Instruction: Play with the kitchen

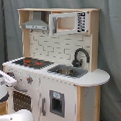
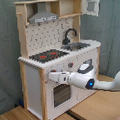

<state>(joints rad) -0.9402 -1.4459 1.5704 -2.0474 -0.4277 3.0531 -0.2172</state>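
The kitchen (image 1: 55,91) (image 2: 34,82) is a tall white and light-wood toy unit, seen in both exterior views. It has a black-red hob (image 1: 31,61) (image 2: 48,55), a steel sink (image 1: 68,72) (image 2: 78,45), a black faucet (image 1: 80,56) (image 2: 70,34) and a grey hood (image 1: 35,23) (image 2: 44,16). My gripper (image 2: 51,76) reaches in from the second exterior view's right. It sits against the kitchen's front panel, just above the windowed oven door (image 2: 60,95). In the first exterior view only white arm parts (image 1: 3,82) show at the left edge.
A grey curtain (image 2: 5,48) hangs behind the kitchen. The unit stands on a wooden surface (image 2: 93,107). An upper cabinet door (image 2: 92,5) stands open at the top right. The rounded counter end (image 1: 98,77) juts out on the first exterior view's right.
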